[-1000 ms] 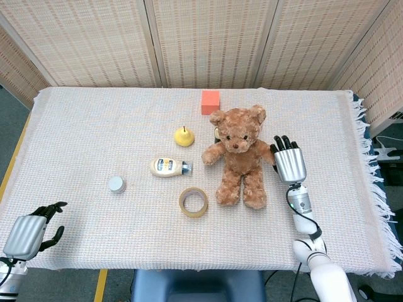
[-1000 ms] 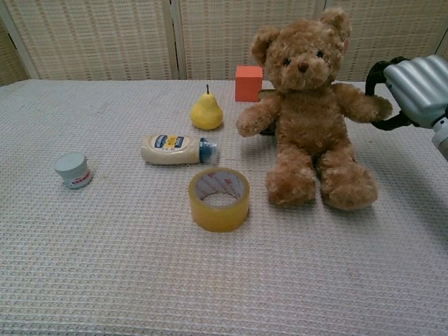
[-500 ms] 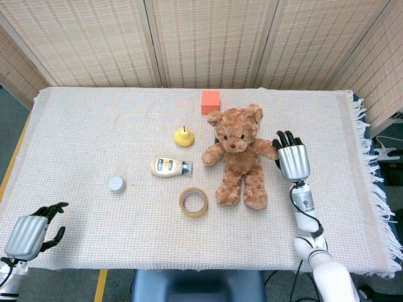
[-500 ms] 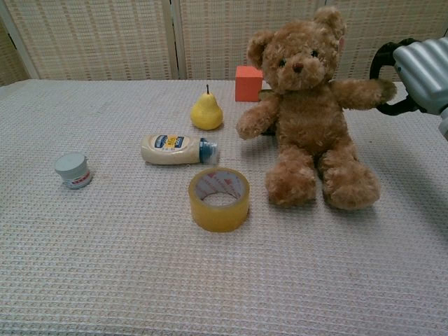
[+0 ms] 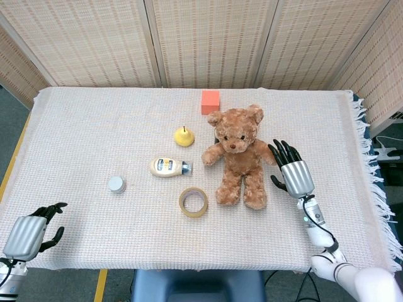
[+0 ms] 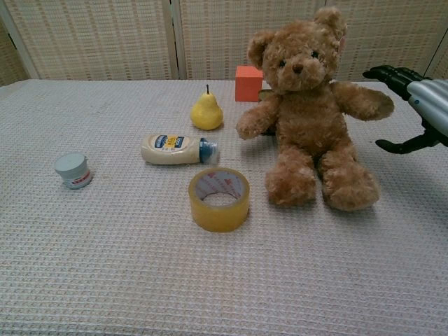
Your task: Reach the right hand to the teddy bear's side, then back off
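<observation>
**Right hand is drawn back from the bear's side**

A clear change is seen in the last second. One second ago the right hand (image 5: 293, 174) was placed close against the teddy bear (image 5: 237, 155), with its fingers at the bear's outstretched arm, and the bear was leaned a little by this. Now the hand is found further toward the robot and slightly to the outside, just beside the bear but apart from it. In the chest view a gap is visible between the bear's paw and the dark fingertips (image 6: 383, 72). The fingers are spread and nothing is held in them.

The teddy bear is seated upright on the cloth-covered surface (image 5: 94, 119), right of the middle, with the tape roll (image 5: 193, 202) near its foot and the orange block (image 5: 210, 101) behind it.

The left hand (image 5: 28, 234) is kept low at the near left corner, away from all things. Its fingers are curled partly, and it cannot be told if it is closed; nothing is seen in it.

From this it is judged that the reach to the side is already done, and the backing off is now in progress.
</observation>
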`<state>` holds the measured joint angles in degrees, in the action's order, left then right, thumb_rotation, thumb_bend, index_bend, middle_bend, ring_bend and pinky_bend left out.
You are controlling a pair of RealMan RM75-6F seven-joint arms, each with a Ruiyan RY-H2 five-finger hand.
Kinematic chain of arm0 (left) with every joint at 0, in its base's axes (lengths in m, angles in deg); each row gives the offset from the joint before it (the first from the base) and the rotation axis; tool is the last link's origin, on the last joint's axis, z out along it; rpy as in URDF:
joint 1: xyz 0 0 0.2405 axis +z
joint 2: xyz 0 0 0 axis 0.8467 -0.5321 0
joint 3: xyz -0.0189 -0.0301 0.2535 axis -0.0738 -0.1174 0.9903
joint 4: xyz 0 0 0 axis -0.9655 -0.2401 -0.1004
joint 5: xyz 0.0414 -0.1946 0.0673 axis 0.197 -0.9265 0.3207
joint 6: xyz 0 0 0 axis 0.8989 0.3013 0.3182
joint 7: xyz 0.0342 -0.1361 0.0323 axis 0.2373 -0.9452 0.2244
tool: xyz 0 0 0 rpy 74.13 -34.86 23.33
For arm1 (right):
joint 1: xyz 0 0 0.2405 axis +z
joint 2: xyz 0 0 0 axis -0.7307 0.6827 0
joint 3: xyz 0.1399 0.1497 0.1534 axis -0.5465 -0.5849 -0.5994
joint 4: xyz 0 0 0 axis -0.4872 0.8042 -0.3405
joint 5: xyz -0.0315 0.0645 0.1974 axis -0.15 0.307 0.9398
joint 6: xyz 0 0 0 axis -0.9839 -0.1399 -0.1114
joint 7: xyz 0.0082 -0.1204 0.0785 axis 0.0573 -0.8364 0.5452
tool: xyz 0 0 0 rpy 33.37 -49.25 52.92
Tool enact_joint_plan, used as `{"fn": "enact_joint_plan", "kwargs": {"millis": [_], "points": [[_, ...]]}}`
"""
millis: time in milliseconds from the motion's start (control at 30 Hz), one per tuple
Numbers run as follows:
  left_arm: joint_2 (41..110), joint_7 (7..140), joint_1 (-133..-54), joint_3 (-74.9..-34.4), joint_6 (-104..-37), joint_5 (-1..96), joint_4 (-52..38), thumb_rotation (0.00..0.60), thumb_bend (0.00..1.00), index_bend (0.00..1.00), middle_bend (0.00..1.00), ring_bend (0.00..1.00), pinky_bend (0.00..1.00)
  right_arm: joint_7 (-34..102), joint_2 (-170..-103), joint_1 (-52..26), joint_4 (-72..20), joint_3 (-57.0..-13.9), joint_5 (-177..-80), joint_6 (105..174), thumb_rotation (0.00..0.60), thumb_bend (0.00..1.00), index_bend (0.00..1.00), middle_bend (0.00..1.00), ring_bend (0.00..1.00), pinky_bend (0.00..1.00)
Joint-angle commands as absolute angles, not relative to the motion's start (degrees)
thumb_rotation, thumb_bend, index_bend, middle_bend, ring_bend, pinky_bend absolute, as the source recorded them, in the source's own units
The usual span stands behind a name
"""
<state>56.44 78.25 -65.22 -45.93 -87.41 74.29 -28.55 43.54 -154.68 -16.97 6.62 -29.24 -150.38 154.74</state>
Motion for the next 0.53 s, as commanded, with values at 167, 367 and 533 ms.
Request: {"fn": "enact_joint_plan", "kwargs": {"millis": [167,367,533], "points": [[56.50,78.98,-65.30,-45.66,-87.13,74.59,-28.76,0.600,0.40,0.24,0.35,0.35,0.63,20.26,-117.74,-38.56,-45.77,-15.88,-158.36,173.15,0.600,0.15,0.03,0.00,0.00,0.16],[56.76,79.52,-65.43,-45.74,-87.35,75.05,-28.97,0.600,0.40,0.24,0.35,0.35,0.62,21.44,-118.37,-40.37,-43.93,-16.07,-159.76,172.42,0.600,0.15,0.04,0.00,0.00,0.16],[57.27,79.52,-65.98,-45.97,-86.75,75.10,-28.44,0.600,0.40,0.24,0.35,0.35,0.62,19.70,-118.63,-40.40,-43.61,-16.25,-159.39,168.76,0.600,0.15,0.03,0.00,0.00,0.17]]}}
